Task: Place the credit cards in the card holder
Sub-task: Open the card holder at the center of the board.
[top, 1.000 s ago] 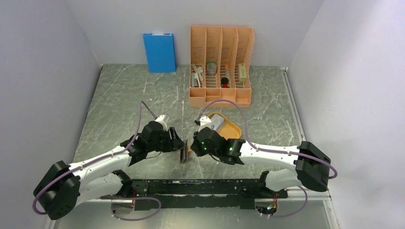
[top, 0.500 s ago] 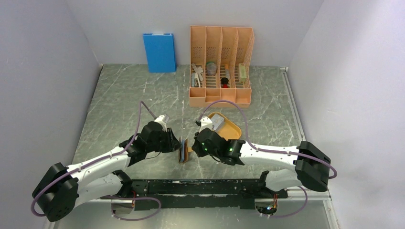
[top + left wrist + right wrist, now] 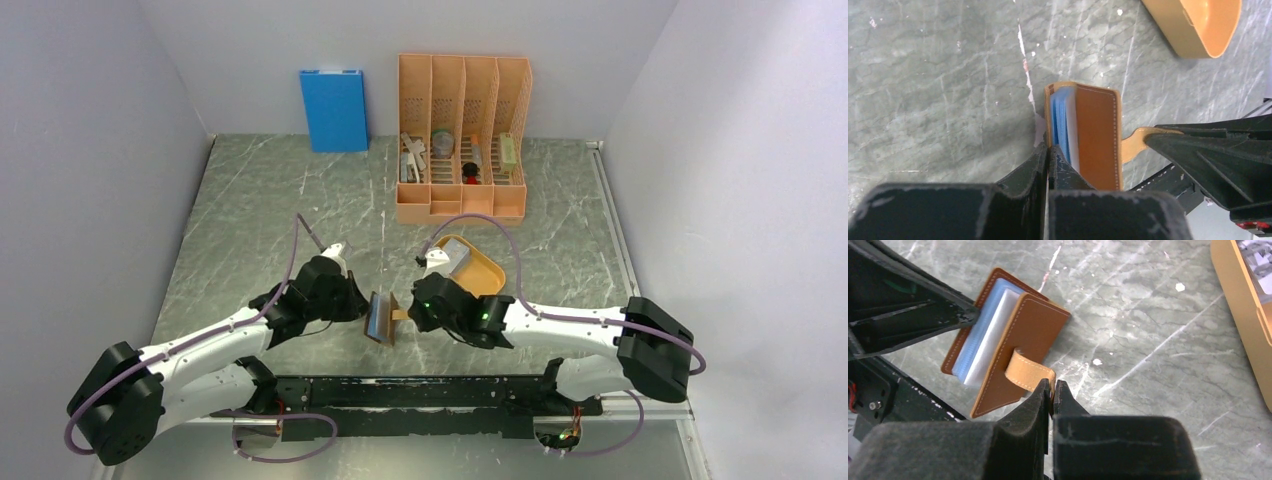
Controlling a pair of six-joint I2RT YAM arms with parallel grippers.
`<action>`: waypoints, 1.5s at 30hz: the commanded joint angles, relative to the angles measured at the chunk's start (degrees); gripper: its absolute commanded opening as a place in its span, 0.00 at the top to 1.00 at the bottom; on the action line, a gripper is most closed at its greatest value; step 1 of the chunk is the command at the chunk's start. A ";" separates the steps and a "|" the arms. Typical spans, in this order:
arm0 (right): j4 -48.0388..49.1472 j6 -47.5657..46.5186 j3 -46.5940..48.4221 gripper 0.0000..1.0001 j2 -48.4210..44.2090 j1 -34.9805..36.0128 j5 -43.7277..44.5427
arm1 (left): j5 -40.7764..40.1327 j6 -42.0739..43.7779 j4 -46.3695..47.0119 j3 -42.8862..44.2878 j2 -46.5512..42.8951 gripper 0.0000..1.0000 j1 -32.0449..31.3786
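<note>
Card holder (image 3: 1023, 335) ajar, tight in left gripper (image 3: 1048, 150) and right gripper (image 3: 1053, 386).

1. left arm (image 3: 200, 345): I have it reaching forward and inward from its base, wrist held low.
2. left gripper (image 3: 366, 310): fingers pressed together, pinching one cover of the card holder (image 3: 380, 318).
3. right arm (image 3: 560, 325): stretched inward toward its partner, wrist low.
4. right gripper (image 3: 406, 312): fingers pinched on the card holder's strap tab.
5. Both grippers face each other, close together.
</note>
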 commanded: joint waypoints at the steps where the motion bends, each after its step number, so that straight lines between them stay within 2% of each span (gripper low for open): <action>1: -2.49 3.03 -1.53 1.00 1.28 -0.17 2.95 | -1.64 2.15 -4.47 2.22 -1.06 0.95 -0.10; 13: -9.14 7.14 0.07 0.98 5.72 -0.97 5.96 | -2.46 3.04 -11.64 6.12 -3.46 0.95 -0.10; 17: -9.33 6.95 0.38 0.58 2.50 -0.97 5.44 | -4.47 2.90 -14.06 7.39 -3.77 0.95 -0.10; 18: -9.49 6.92 0.72 0.52 1.62 -1.01 5.17 | -4.76 2.57 -14.40 7.47 -3.87 0.95 -0.08; 20: -10.01 6.83 1.68 0.47 -0.23 -0.98 4.85 | -4.74 1.91 -14.37 7.33 -4.07 0.95 -0.10; 25: -4.47 5.60 2.74 0.47 -3.96 -0.80 -1.85 | -3.66 -0.16 -12.59 6.44 -4.02 0.95 -0.10; 32: 2.11 8.78 3.74 0.47 0.36 -0.87 -7.08 | -4.11 -2.39 -10.97 3.31 -4.42 0.95 -0.10; 39: 6.81 13.70 2.14 0.51 4.51 -1.42 -7.45 | -4.06 -3.41 -10.94 1.22 -6.19 0.95 -0.08; 45: 3.42 14.86 2.57 0.60 6.66 -2.43 -5.87 | -4.32 -3.24 -11.50 0.99 -6.86 0.95 -0.10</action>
